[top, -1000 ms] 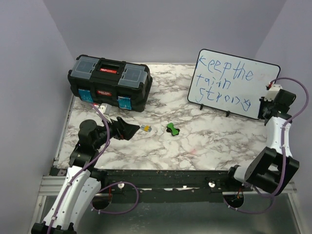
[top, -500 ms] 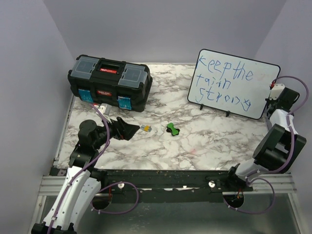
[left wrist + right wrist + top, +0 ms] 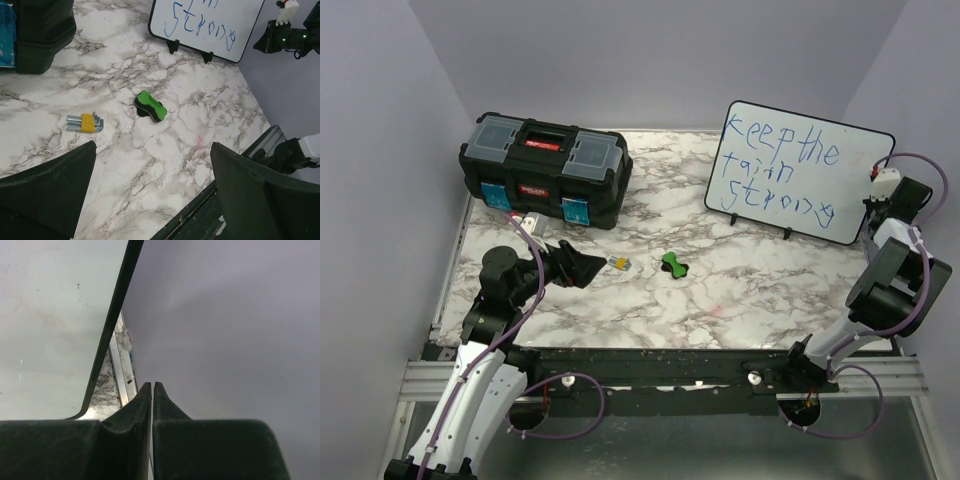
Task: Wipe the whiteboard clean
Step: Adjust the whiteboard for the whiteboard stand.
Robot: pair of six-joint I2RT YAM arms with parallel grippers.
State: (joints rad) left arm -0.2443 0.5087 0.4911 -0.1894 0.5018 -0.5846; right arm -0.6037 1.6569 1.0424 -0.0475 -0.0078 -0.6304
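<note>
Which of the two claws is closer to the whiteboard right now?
Right. The right claw sits shut just beside the whiteboard's right edge; the left claw hangs open over the left side of the table, well short of the board.

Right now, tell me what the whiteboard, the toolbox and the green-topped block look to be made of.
Whiteboard: smooth white coated panel with a slight sheen, and a thin black rim that looks plastic.
Toolbox: matte black moulded plastic, with translucent grey lids on its top compartments.
Green-topped block: a green upper layer over a black one, perhaps foam and felt; too small to tell.
</note>
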